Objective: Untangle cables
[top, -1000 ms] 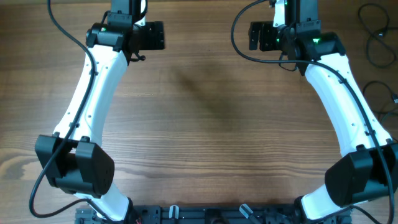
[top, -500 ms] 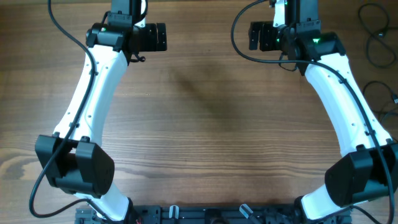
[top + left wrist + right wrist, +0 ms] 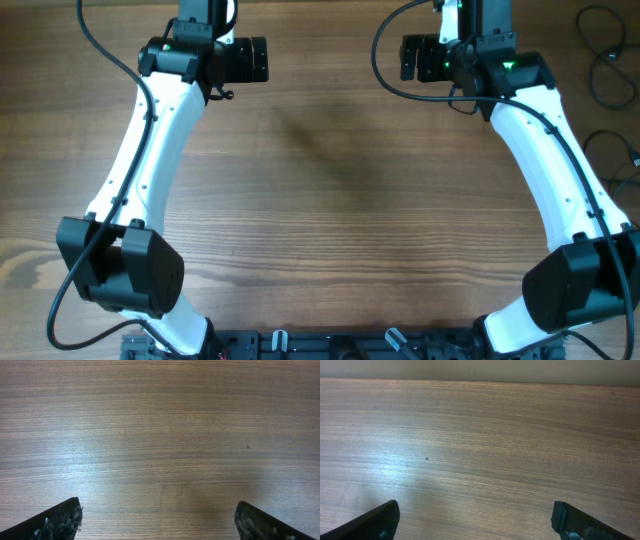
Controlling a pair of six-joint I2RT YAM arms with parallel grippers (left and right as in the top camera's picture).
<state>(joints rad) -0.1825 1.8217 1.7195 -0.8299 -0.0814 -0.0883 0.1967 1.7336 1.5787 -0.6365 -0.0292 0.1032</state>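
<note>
Black, thin cables (image 3: 596,75) lie in loose loops on the table (image 3: 330,180).

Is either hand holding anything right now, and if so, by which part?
Nothing is held. The left hand and right hand are both open over bare table; the cables lie apart at the right edge.

The overhead camera looks straight down on the surface (image 3: 330,200) and frames the left arm (image 3: 140,170) and the right arm (image 3: 550,170) in part. Each wrist camera sits close above the surface, tilted down. The left jaws and right jaws show at the lower corners of their own views. All views share bare wood.
</note>
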